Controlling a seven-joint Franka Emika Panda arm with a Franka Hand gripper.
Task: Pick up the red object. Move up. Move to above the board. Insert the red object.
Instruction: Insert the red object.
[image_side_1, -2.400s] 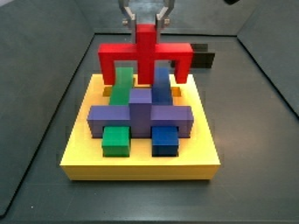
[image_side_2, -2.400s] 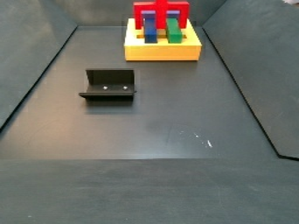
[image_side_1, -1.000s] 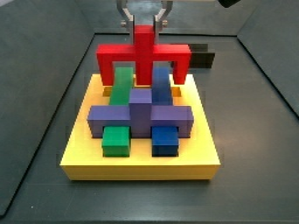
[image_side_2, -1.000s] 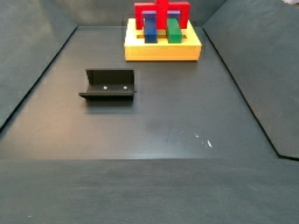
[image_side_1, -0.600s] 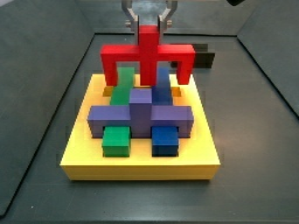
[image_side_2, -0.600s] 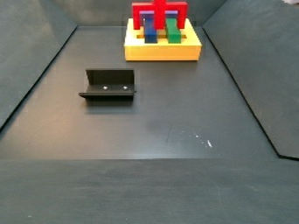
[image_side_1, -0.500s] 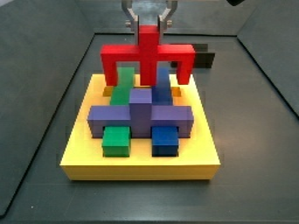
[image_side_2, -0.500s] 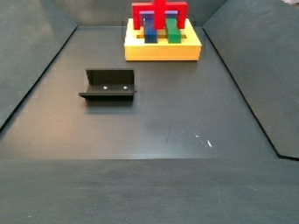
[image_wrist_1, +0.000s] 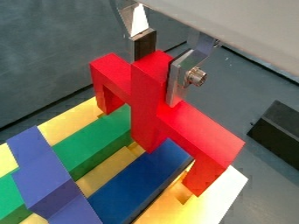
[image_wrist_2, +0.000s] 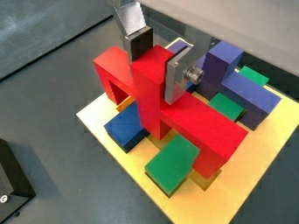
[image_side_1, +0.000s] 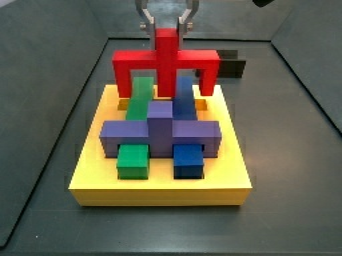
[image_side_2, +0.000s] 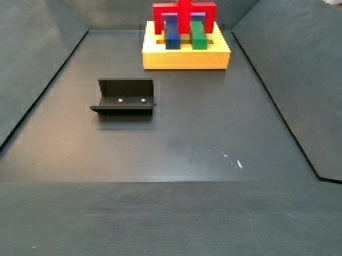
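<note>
Claw (image_wrist_1: 162, 58): clamped on the stem of the red object (image_side_1: 166, 62), held above the rear of the board (image_side_1: 160, 184) at upper centre of a side view. Board: one, yellow, carrying one purple block (image_side_1: 160, 133), one green bar (image_side_1: 134, 130) and one blue bar (image_side_1: 189, 135). Fixture (image_side_2: 124, 97): one, well apart on a dark floor (image_side_2: 187, 140). Walled enclosure; open floor in front.

claw (image_side_1: 164, 22) above board (image_side_1: 160, 180), fixture (image_side_2: 124, 98) well apart

The red object (image_wrist_1: 158, 109) is clamped at its stem by the gripper (image_wrist_1: 156, 54) above the board (image_wrist_1: 239, 194), over green and blue blocks.
</note>
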